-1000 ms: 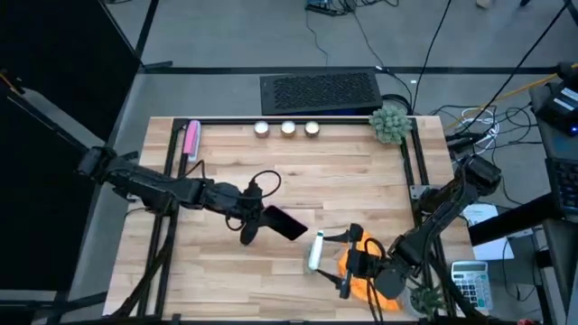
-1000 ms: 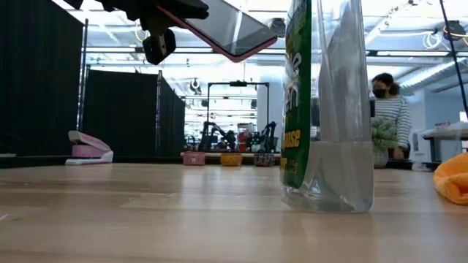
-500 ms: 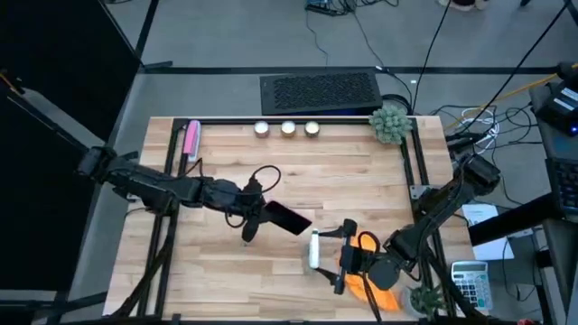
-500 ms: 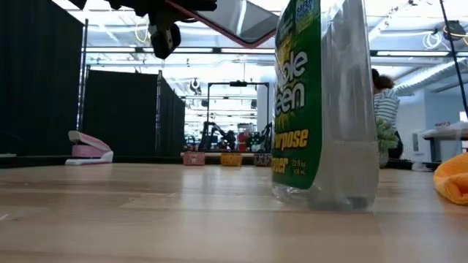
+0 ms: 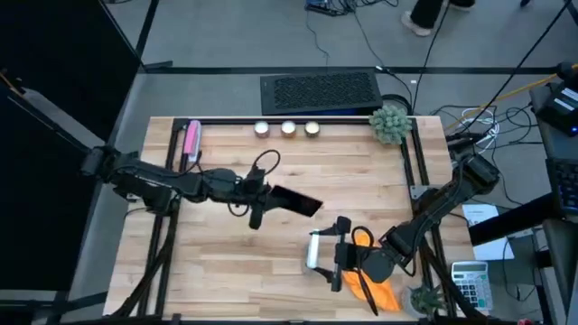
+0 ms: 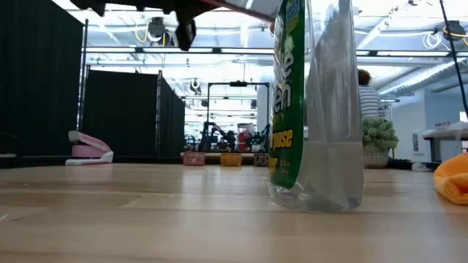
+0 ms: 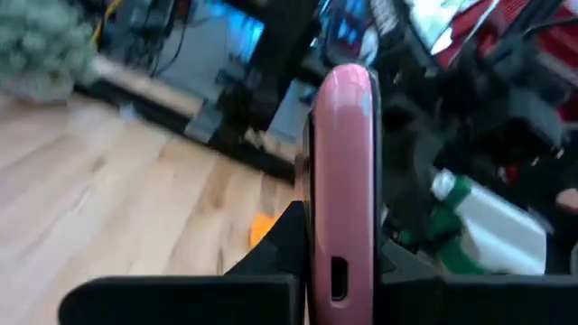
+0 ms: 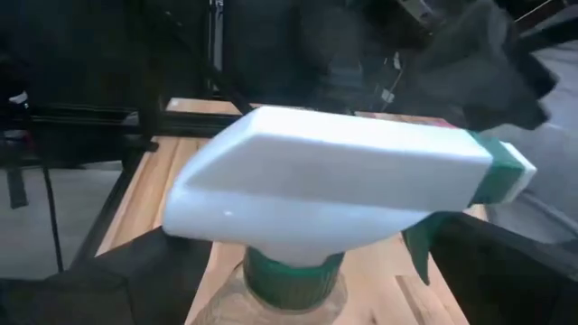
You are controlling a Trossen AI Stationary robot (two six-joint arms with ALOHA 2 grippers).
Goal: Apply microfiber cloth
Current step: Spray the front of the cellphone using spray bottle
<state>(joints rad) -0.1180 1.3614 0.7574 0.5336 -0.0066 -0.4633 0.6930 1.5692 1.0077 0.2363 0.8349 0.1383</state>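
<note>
A black phone in a pink case (image 5: 296, 200) hangs above the middle of the table, with my left gripper (image 5: 260, 196) shut on it. A clear spray bottle (image 5: 313, 251) with a green label and white trigger head (image 8: 343, 185) stands upright on its base (image 6: 314, 204) near the table's front right. My right gripper (image 5: 340, 262) is closed around it from the right. The orange microfiber cloth (image 5: 376, 291) lies crumpled on the table under my right arm, touched by neither gripper. It also shows in the low view (image 6: 453, 179). My left gripper pinches the phone's near end (image 7: 340, 271) between its two fingers, one finger (image 7: 280, 244) on each flat face. The fingers come level from the table's left and lie along the phone. The phone sticks out toward the right, tilted, lifted clear of the table. My right gripper has one finger (image 8: 163, 271) on each side of the bottle, below its green collar (image 8: 289, 271). The contact itself lies below the wrist view's edge. The fingers come level from the table's right. The bottle stands upright on the table.
A pink stapler lies at the far left. Three small round cups (image 5: 287, 128) and a green plant ball (image 5: 390, 122) stand along the far edge. Black frame rails (image 5: 172, 181) border the table. A person (image 6: 368, 95) moves in the room behind.
My left gripper has risen and gone toward the table's far right with the phone, which is now almost out of the top of the low view. My right gripper has shifted slightly left with the spray bottle, which has turned about its upright axis while standing on the table.
</note>
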